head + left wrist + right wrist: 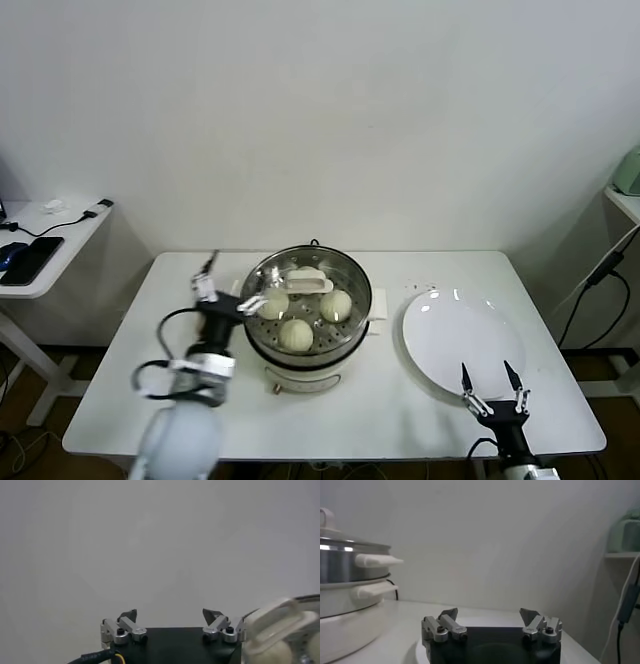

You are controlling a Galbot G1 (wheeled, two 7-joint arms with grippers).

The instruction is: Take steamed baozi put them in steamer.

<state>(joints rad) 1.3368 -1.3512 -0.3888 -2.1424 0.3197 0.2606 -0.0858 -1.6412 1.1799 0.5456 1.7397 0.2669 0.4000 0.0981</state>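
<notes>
The steamer (352, 330) stands mid-table, a shiny steel pot on a cream-white base. Three cream-white baozi (296, 335) lie on its perforated tray; a fourth is not clearly seen under the white handle of the glass lid (308, 283), which lies over the pot. My left gripper (226, 290) is open and empty, right beside the pot's left rim. The left wrist view shows that gripper (170, 612), the lid handle (272, 622) and one baozi (272, 654). My right gripper (490, 385) is open and empty at the table's front right. It also shows in the right wrist view (489, 611), with the steamer (345, 575) large at the left edge.
A flat white plate (455, 340) lies bare to the right of the steamer, just beyond my right gripper. A side table (60, 240) with a phone and cables stands at the left. A shelf and a hanging cable (600, 275) are at the right.
</notes>
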